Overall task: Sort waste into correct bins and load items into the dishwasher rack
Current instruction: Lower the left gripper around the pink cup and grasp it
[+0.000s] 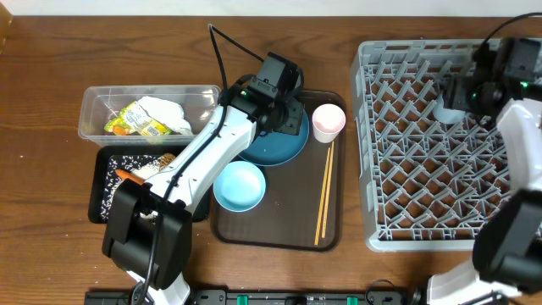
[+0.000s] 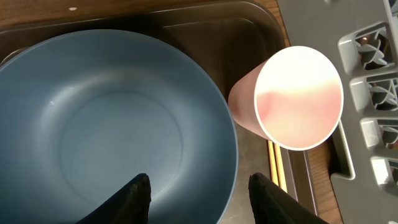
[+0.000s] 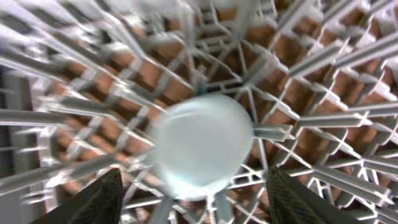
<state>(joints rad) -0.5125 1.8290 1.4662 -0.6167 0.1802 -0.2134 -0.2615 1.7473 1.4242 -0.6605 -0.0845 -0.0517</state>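
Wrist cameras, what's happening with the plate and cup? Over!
Left end effector open, hovering above dark-blue plate rim. Right end effector open over light-blue cup in rack. Plate crowded by pink cup.

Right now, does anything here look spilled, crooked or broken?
Nothing looks broken. The one mess is white grains scattered across the black tray beside the clear tub, with a carrot among them. The cup in the rack is too blurred to tell if it sits straight.

the small light-blue cup (image 3: 202, 146) rests among the pegs of the grey rack (image 1: 406, 195), while the dark-blue plate (image 2: 93, 124), upright pink cup (image 2: 298, 96), light-blue bowl (image 1: 239, 186) and wooden chopsticks (image 1: 323, 199) lie left of it, with the napkin (image 1: 165, 110) and wrapper (image 1: 140, 125) in the clear tub (image 1: 93, 106).
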